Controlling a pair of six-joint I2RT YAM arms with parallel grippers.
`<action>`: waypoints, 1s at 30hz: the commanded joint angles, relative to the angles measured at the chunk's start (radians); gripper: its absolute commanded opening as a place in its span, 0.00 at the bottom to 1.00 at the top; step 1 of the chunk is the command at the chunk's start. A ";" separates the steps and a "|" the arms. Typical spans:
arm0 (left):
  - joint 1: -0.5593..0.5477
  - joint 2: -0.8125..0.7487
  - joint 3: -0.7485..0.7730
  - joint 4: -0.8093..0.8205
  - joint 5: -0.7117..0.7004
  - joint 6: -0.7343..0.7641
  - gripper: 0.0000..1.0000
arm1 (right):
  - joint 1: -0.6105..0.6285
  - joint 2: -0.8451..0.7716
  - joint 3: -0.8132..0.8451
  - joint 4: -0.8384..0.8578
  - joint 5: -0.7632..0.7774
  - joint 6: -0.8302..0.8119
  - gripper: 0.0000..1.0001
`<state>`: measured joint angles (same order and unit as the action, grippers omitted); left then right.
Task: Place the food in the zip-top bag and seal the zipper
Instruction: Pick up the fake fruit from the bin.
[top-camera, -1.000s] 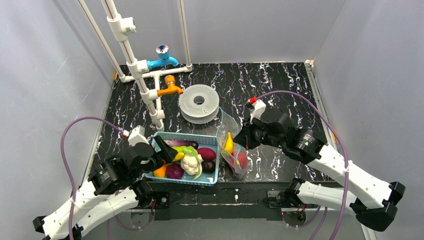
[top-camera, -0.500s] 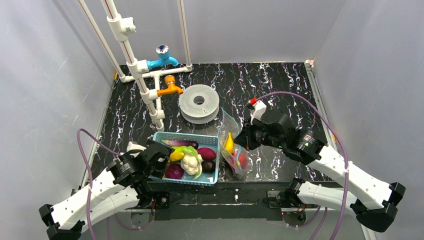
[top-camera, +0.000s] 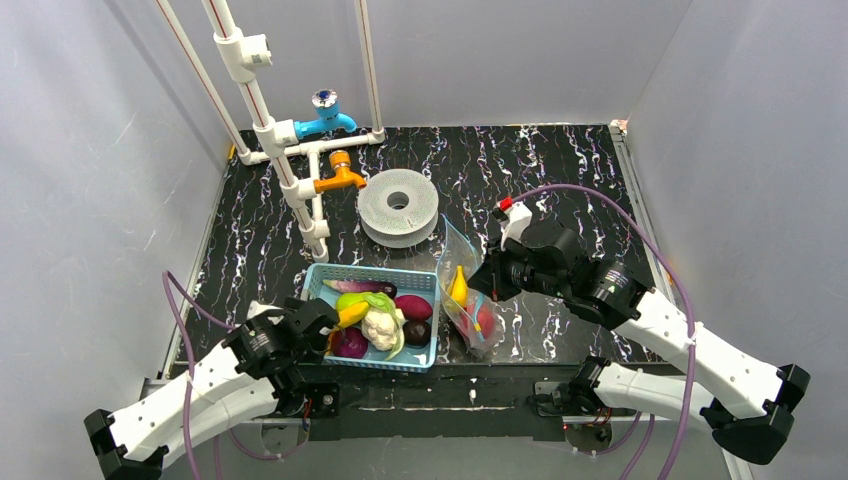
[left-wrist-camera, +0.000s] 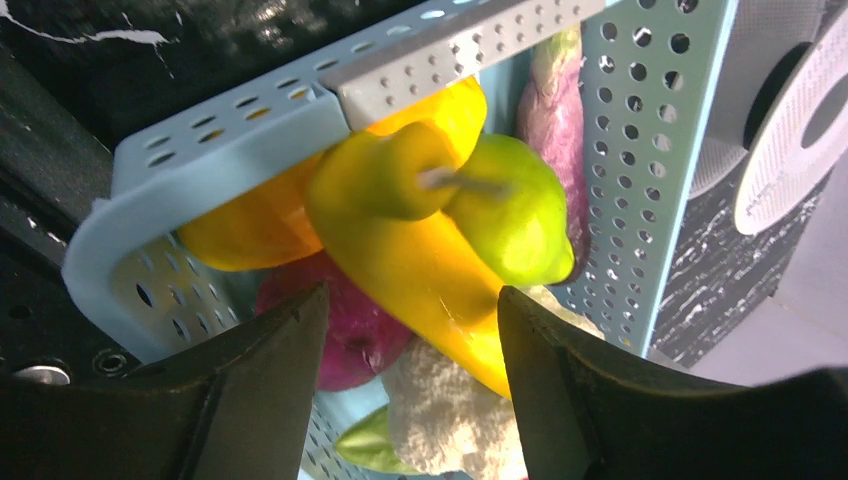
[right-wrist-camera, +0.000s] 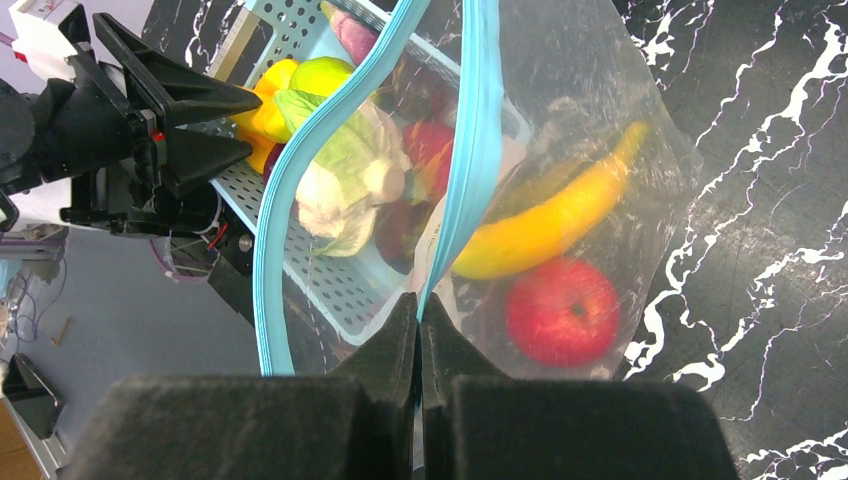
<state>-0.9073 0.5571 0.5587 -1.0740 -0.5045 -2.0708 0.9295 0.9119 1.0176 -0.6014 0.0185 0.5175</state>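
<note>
The zip-top bag (top-camera: 466, 296) stands open beside the basket, holding a yellow banana (right-wrist-camera: 560, 215) and a red apple (right-wrist-camera: 562, 310). Its teal zipper (right-wrist-camera: 472, 150) is parted into two strips. My right gripper (right-wrist-camera: 420, 312) is shut on one zipper strip and holds the mouth up. The rest of the food lies in the light-blue basket (top-camera: 366, 271): eggplant (top-camera: 352, 287), cauliflower (top-camera: 380, 328) and maroon pieces (top-camera: 413, 306). At the basket's near-left corner my left gripper (left-wrist-camera: 412, 365) is open, its fingers either side of a long yellow piece (left-wrist-camera: 420, 260) next to a green one (left-wrist-camera: 515, 215).
White pipes with a blue tap (top-camera: 325, 117) and an orange tap (top-camera: 342, 176) rise at the back left. A white spool (top-camera: 398, 206) lies behind the basket. Grey walls close in the black marbled table (top-camera: 560, 170) on three sides.
My left gripper has come down at the basket's near-left corner and its jaws have narrowed around the yellow piece. The right gripper and the bag have stayed put.
</note>
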 joint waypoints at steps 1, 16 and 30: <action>-0.003 0.028 -0.032 0.019 -0.098 -0.595 0.61 | -0.004 0.006 0.006 0.042 -0.011 -0.004 0.01; -0.001 0.129 -0.035 0.153 -0.151 -0.595 0.47 | -0.005 -0.001 -0.001 0.041 -0.040 0.002 0.01; -0.001 0.043 0.153 -0.088 -0.205 -0.443 0.28 | -0.005 -0.014 -0.004 0.041 -0.033 0.004 0.01</action>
<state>-0.9070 0.6315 0.5976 -0.9985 -0.6147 -2.0792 0.9295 0.9176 1.0168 -0.5987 -0.0074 0.5205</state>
